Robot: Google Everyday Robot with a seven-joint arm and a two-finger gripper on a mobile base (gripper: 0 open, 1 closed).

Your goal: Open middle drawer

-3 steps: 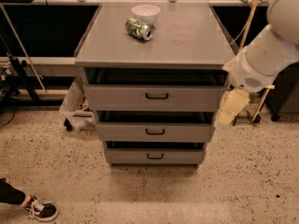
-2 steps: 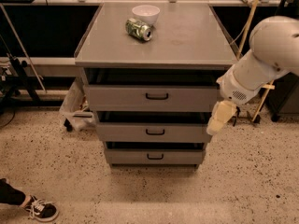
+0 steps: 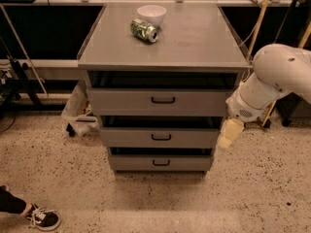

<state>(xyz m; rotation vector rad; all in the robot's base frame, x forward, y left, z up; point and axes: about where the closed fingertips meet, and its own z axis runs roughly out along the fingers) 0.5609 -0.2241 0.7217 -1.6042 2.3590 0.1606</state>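
Observation:
The grey cabinet has three drawers. The middle drawer (image 3: 160, 137) has a flat grey front with a small black handle (image 3: 161, 137) at its centre, and it looks closed or nearly so. The top drawer (image 3: 160, 101) sits above it and the bottom drawer (image 3: 160, 162) below. My gripper (image 3: 227, 135) hangs from the white arm (image 3: 272, 79) at the cabinet's right side, level with the middle drawer and just off its right edge. It is well to the right of the handle and holds nothing that I can see.
A white bowl (image 3: 151, 14) and a green can (image 3: 144, 30) lying on its side rest on the cabinet top (image 3: 194, 38). A person's foot in a black shoe (image 3: 43, 218) is at the lower left. A bag (image 3: 77, 108) stands left of the cabinet. The floor is speckled.
The arm has swung left and down; the gripper has moved from beside the top drawer's right edge to beside the middle drawer's right edge. The drawers have not moved.

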